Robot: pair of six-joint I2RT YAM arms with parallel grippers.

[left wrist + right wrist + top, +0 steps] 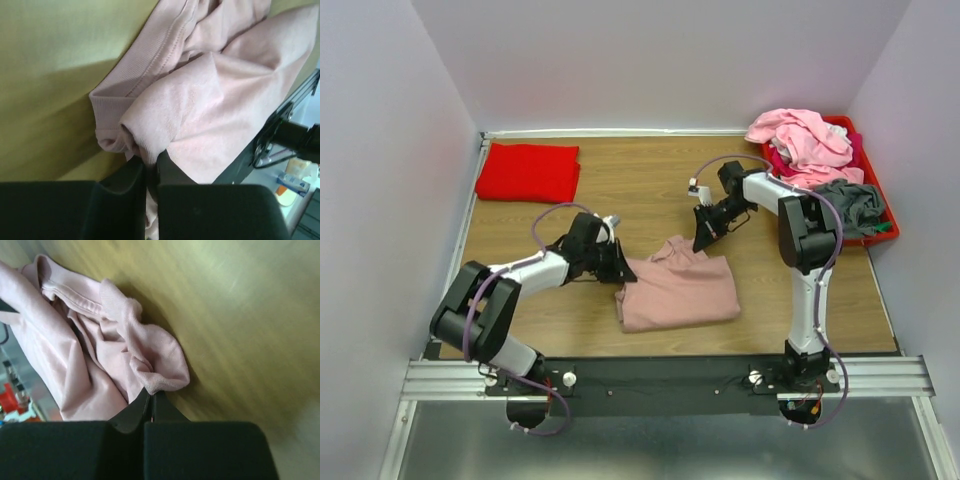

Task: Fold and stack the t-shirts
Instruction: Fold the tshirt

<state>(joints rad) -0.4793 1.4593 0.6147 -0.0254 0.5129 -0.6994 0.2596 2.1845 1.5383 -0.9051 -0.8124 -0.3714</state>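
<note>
- Dusty-pink t-shirt (680,292), top view: lies partly folded and rumpled on the worktop (620,180), about mid-width and close to the near edge.
- Left tool (620,270) is at the shirt's left edge and touches the cloth. Right tool (702,241) is at its far edge, on the bunched part. Jaw gaps are too small to read from this view.
- Red t-shirt (528,171) lies folded flat in the far left corner, well apart from both arms.
- Red bin (886,232) sits against the right edge, towards the far corner. It holds a heap: light pink t-shirts (802,137) on top, a grey t-shirt (850,201) at the near side, and a magenta t-shirt (778,160) showing at the left.
- Left wrist view: left tool (150,167) is closed to a narrow slit, with a fold of the dusty-pink t-shirt (200,105) pinched in it. A ribbed hem is doubled over just beyond the tips. Worktop (50,75) shows to the left.
- Right wrist view: right tool (149,399) has its fingers pressed together on a ribbed edge of the dusty-pink t-shirt (100,345). The cloth bunches up to the left, and the worktop (230,315) is blurred.
</note>
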